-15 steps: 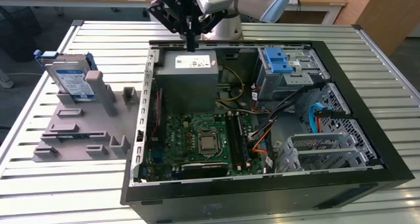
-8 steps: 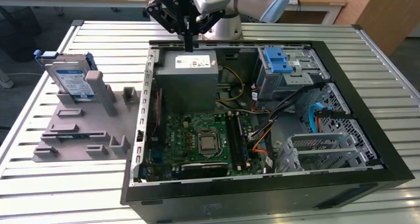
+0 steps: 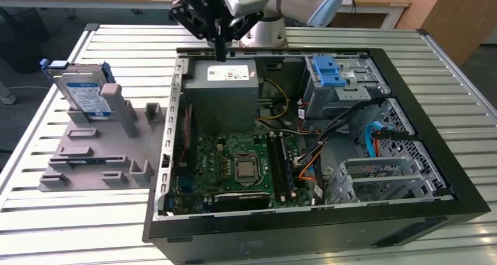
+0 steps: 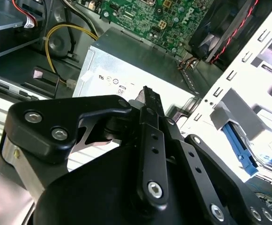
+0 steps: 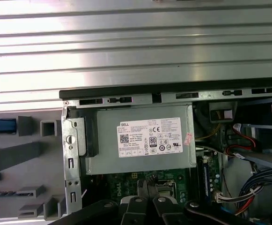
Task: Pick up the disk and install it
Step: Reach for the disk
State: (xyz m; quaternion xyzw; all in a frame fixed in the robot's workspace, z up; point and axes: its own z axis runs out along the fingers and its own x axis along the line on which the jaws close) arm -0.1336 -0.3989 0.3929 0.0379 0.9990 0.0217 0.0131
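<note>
The disk (image 3: 84, 96), silver with a blue-and-white label and blue rails, stands upright in a grey holder (image 3: 101, 154) on the table at the exterior view's left. My gripper (image 3: 223, 54) hangs shut and holds nothing, well to the right of the disk. It is over the back edge of the open computer case (image 3: 311, 230), just above the grey power supply box (image 3: 225, 87). In the second wrist view the fingertips (image 5: 146, 185) (image 4: 147, 91) meet over that box (image 5: 143, 140) (image 4: 126, 70).
Inside the case lie a green motherboard (image 3: 233, 166), loose cables (image 3: 311, 154) and a metal drive cage with a blue latch (image 3: 330, 73) at the back right. The slatted metal table (image 3: 70, 224) surrounds the case. The arm's base (image 3: 264, 32) stands behind it.
</note>
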